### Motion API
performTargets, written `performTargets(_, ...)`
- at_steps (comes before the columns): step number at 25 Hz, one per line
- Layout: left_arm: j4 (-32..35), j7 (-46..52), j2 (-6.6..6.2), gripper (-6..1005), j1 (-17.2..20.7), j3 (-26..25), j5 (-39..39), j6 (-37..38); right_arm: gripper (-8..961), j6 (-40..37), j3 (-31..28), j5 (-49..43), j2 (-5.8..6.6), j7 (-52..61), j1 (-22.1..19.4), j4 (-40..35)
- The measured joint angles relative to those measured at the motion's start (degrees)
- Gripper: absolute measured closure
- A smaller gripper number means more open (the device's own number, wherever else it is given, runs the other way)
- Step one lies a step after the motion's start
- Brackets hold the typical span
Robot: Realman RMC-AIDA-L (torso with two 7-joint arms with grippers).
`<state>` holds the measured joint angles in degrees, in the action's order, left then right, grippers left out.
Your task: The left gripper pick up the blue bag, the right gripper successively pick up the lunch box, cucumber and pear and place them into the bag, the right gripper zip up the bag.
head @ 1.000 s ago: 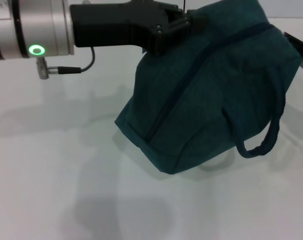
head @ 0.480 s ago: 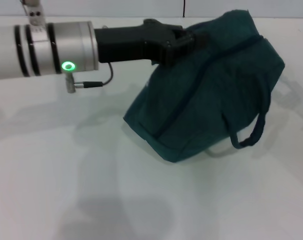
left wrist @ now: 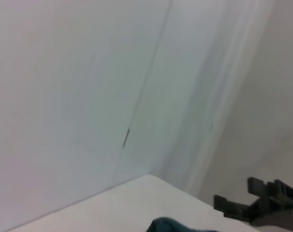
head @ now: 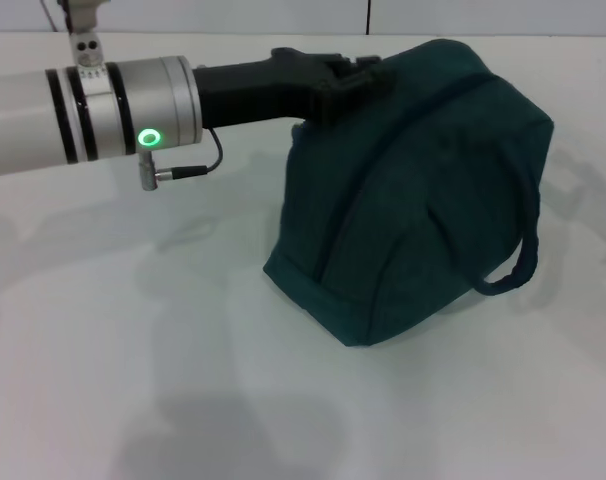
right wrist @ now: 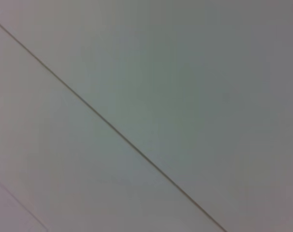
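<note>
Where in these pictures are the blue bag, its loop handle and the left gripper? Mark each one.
blue bag (head: 413,190): head view, on its broad fabric side.
loop handle (head: 518,265): head view, on the strap's hanging bend.
left gripper (head: 348,82): head view, on the black claw at the bag's top edge.

You are looking at the blue bag (head: 423,190), showing matt, woven teal cloth with soft creases. Gripping its top edge, the left gripper (head: 368,75) is showing matt black metal, and behind it the cuff (head: 123,105) is gleaming as smooth brushed silver. Beneath them, the table (head: 133,380) is looking smooth, white and faintly glossy.
</note>
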<state>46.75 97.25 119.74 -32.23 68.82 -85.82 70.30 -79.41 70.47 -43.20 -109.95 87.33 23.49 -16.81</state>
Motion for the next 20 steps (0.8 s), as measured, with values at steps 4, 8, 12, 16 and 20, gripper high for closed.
performTargets(4,-0.08,-0.52,-0.09,726,0.18,-0.41,0.88,0.21,67,-0.2,-0.06,-0.43,0.0,-0.02,0.25,-0.08)
performTargets(8,0.1,-0.61,-0.2,634,0.36,-0.45,1.77,0.8,67,-0.87,-0.09,-1.06,0.17,-0.46,0.4,-0.18)
performTargets(12,0.31,-0.62,-0.33,541,0.68,-1.59,4.3,3.52,68,-4.27,-0.13,-1.14,0.26,-3.53,0.45,-0.24)
performTargets(16,0.31,-0.64,-0.65,404,0.29,-6.9,5.06,9.95,68,-10.5,-0.4,-1.1,0.36,-8.93,0.46,-0.71)
performTargets(20,0.33,-0.32,-3.05,262,-0.63,-10.95,4.76,18.33,68,-16.8,-0.23,-2.09,0.29,-13.64,0.34,-3.76)
